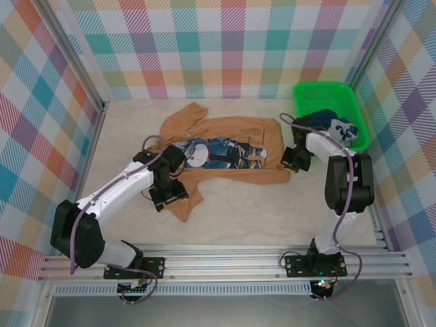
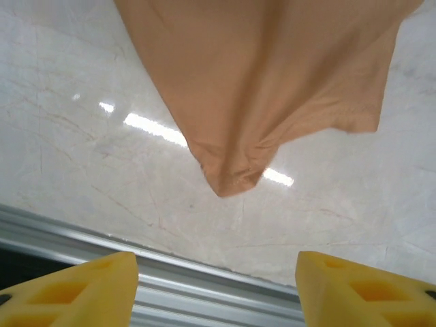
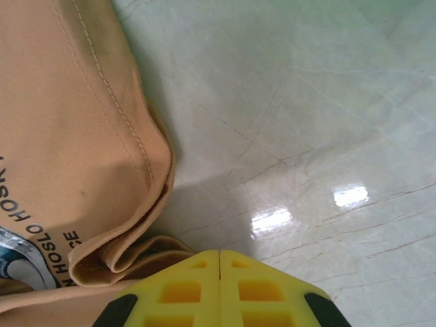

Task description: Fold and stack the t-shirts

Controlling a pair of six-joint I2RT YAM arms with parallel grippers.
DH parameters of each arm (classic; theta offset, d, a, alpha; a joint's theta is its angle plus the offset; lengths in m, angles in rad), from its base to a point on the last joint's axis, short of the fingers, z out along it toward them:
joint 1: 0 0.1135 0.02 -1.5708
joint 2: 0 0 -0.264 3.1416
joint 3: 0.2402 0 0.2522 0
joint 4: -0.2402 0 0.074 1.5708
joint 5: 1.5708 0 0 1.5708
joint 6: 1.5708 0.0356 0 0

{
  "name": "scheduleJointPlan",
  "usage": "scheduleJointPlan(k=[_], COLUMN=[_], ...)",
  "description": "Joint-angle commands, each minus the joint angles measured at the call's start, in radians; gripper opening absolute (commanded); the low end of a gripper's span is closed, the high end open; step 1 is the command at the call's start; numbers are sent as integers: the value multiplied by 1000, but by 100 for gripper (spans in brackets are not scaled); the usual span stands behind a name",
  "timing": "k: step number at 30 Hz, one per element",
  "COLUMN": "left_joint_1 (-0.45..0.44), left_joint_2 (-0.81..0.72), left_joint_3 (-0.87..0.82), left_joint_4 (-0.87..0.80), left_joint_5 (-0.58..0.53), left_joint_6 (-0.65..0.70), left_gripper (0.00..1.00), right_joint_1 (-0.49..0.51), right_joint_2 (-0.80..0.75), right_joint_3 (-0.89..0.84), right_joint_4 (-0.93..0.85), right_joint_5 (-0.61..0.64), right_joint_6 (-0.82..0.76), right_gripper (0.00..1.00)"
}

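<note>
Two shirts were logged. Pale marbled table carried everything.

Tan-brown t-shirt lay spread flat between the two pincers, with the blue-and-white cartoon print facing up. One edge reached the right pincer and a loose flap ran down beside the left pincer.

Green mesh basket sat just beyond the right pincer, on its outer side. Inside it the dark navy t-shirt was bunched up, with white print showing on top. It was apart from both pincers.

Left pincer had its yellow fingers standing apart, with nothing between them. In the left wrist view a pointed tan corner of the shirt lay on the table ahead of the pincer, not touching it.

Right pincer had its fingers pressed together. A folded, stitched hem of the tan shirt sat just beside them on the left. Cloth ran under the fingertips, but whether any was pinched could not be told.
</note>
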Motion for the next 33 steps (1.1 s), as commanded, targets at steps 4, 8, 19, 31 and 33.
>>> scheduleJointPlan(k=[4, 8, 19, 31, 33], left_joint_1=[178, 300, 371, 341, 308], left_joint_2=[34, 140, 410, 282, 181], left_joint_3=[-8, -67, -19, 97, 29], left_joint_4=[97, 240, 363, 187, 172], left_joint_5=[-68, -52, -149, -410, -348], left_joint_6=[21, -5, 49, 175, 112], left_gripper=[53, 47, 26, 58, 52], right_joint_1=[1, 0, 2, 46, 48], right_joint_2=[21, 20, -5, -46, -45], right_joint_3=[35, 43, 55, 7, 1], right_joint_4=[-26, -30, -16, -9, -6], right_joint_5=[39, 44, 4, -66, -68], right_joint_6=[-18, -23, -49, -28, -29], right_gripper=[0, 0, 0, 0, 0])
